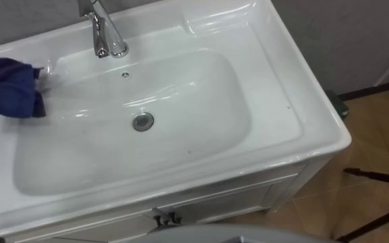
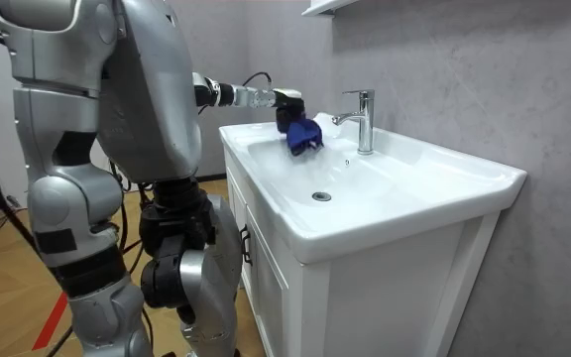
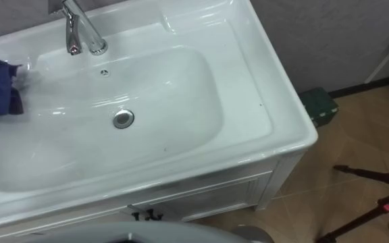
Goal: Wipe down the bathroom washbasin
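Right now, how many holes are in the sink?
2: the big drain at the bottom of the basin, and a small hole on the back wall below the tap. The blue cloth could hide another.

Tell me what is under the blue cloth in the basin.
The white basin wall left of the tap. The cloth covers that patch, so its state cannot be seen.

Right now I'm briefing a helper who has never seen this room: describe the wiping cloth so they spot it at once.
Find the white basin on its white cabinet, then the chrome tap at its back rim. Just left of the tap, at the robot's left hand, is a bunched cloth, the only dark blue thing there.
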